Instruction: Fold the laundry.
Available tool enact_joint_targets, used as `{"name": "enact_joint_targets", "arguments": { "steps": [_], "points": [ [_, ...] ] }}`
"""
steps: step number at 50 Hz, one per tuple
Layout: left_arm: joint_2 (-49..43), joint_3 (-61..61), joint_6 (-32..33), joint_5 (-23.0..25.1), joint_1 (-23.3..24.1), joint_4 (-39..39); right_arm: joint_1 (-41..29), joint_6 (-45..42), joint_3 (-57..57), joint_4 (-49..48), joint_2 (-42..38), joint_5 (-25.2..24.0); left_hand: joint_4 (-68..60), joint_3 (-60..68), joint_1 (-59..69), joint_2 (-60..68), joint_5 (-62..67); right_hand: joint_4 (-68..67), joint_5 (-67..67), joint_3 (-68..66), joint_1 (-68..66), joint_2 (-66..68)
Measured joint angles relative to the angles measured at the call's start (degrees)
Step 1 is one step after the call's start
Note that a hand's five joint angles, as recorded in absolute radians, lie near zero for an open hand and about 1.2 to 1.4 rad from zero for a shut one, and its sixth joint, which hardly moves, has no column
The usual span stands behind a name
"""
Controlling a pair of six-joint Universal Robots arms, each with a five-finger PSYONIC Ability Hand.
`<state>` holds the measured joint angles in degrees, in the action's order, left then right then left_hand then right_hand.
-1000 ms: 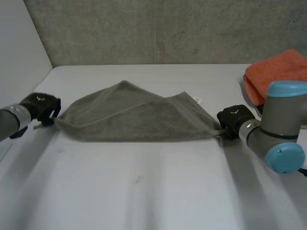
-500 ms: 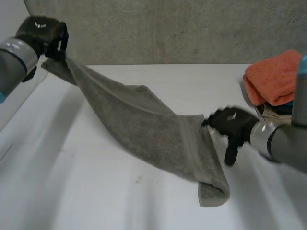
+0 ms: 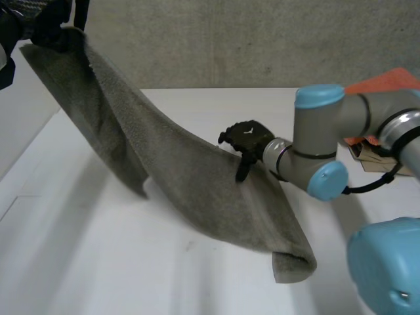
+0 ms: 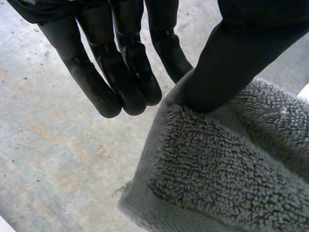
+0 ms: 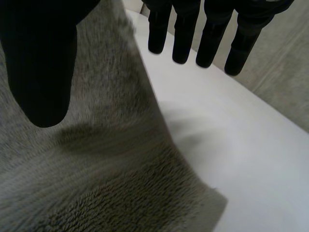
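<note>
From the head view, the left hand (image 3: 54,18) holds a corner of the fluffy grey towel (image 3: 190,177) up high. The towel's low end lies on the white worktop (image 3: 98,262). The right hand (image 3: 246,139) is at the towel's top edge.

From the left wrist view, the thumb and a finger pinch that corner.

From the right wrist view, the hand is open, with its straight fingers (image 5: 207,43) off the towel.

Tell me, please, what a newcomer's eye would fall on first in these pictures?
The grey towel stands out, slung through the air from the left hand, pinching one end up high, down to a folded end on the white table. The right hand sits midway along its upper edge; an orange cloth lies at the far right.
</note>
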<state>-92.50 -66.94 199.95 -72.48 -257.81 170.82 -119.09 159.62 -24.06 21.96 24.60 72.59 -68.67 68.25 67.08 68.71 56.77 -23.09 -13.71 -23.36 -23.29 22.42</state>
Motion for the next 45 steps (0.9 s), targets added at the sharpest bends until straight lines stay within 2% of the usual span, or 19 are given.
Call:
{"name": "enact_joint_targets", "arguments": {
  "steps": [9, 11, 12, 14, 16, 21, 24, 27, 31, 35, 44, 45],
  "points": [
    [1.1, -0.5, -2.1, 0.1, -2.6, 0.8, -1.2, 4.8, 6.9, -4.8, -7.6, 1.7, 0.0, 0.0, 0.0, 0.0, 0.0, -21.6, -21.1, -21.5, -21.8, 22.6],
    [1.1, -0.4, -2.2, 0.2, -2.7, 0.8, -1.2, 5.0, 7.0, -5.1, -7.8, 1.7, 0.0, 0.0, 0.0, 0.0, 0.0, -21.6, -21.1, -21.5, -21.8, 22.6],
    [1.0, -0.1, -2.9, 0.2, -3.3, 0.9, -1.4, 6.0, 7.5, -6.5, -8.3, 1.5, 0.0, 0.0, 0.0, 0.0, 0.0, -37.0, -36.5, -36.8, -37.7, 38.3],
    [0.9, 0.3, -3.4, 0.2, -3.7, 1.2, -1.3, 6.5, 8.1, -7.7, -8.3, 1.6, 0.0, 0.0, 0.0, 0.0, 0.0, -43.8, -42.8, -43.3, -42.0, 44.6],
    [0.7, 0.9, -3.8, 0.1, -4.0, 1.6, -1.1, 7.0, 8.9, -9.1, -7.9, 2.4, 0.0, 0.0, 0.0, 0.0, 0.0, -45.1, -43.2, -44.4, -42.0, 44.9],
    [-1.6, 4.6, -4.7, -0.5, -4.7, 3.0, 1.5, 8.7, 12.1, -15.3, -3.5, 7.2, 0.0, 0.0, 0.0, 0.0, 0.0, -45.3, -43.2, -44.5, -42.0, 44.9],
    [-4.2, 8.4, -5.0, -1.5, -4.9, 3.2, 4.3, 10.9, 12.4, -20.9, 2.7, 10.3, 0.0, 0.0, 0.0, 0.0, 0.0, -45.3, -43.2, -44.5, -42.0, 44.9],
    [-6.6, 12.5, -5.3, -2.8, -4.7, 2.9, 6.3, 13.1, 10.3, -24.9, 8.6, 11.0, 0.0, 0.0, 0.0, 0.0, 0.0, -45.3, -43.2, -44.5, -42.0, 44.9],
    [-9.2, 16.5, -5.4, -4.6, -4.0, 1.6, 8.2, 14.9, 2.6, -28.2, 17.5, 10.4, 0.0, 0.0, 0.0, 0.0, 0.0, -45.3, -43.2, -44.5, -42.0, 44.9],
    [-10.4, 16.8, -5.4, -5.6, -3.3, 0.6, 9.4, 13.8, -9.9, -29.3, 26.5, 9.1, 0.0, 0.0, 0.0, 0.0, 0.0, -45.3, -43.2, -44.5, -42.0, 44.9],
    [-10.5, 3.7, -3.5, -4.4, -4.5, 2.5, 13.4, 4.1, -42.0, -29.0, 41.5, 2.7, 0.0, 0.0, 0.0, 0.0, 0.0, -45.3, -43.3, -44.6, -42.0, 44.9],
    [-10.5, 3.7, -3.5, -4.4, -4.5, 2.5, 13.4, 4.1, -42.0, -29.0, 41.5, 2.7, 0.0, 0.0, 0.0, 0.0, 0.0, -45.3, -43.3, -44.6, -42.0, 44.9]
  ]
}}
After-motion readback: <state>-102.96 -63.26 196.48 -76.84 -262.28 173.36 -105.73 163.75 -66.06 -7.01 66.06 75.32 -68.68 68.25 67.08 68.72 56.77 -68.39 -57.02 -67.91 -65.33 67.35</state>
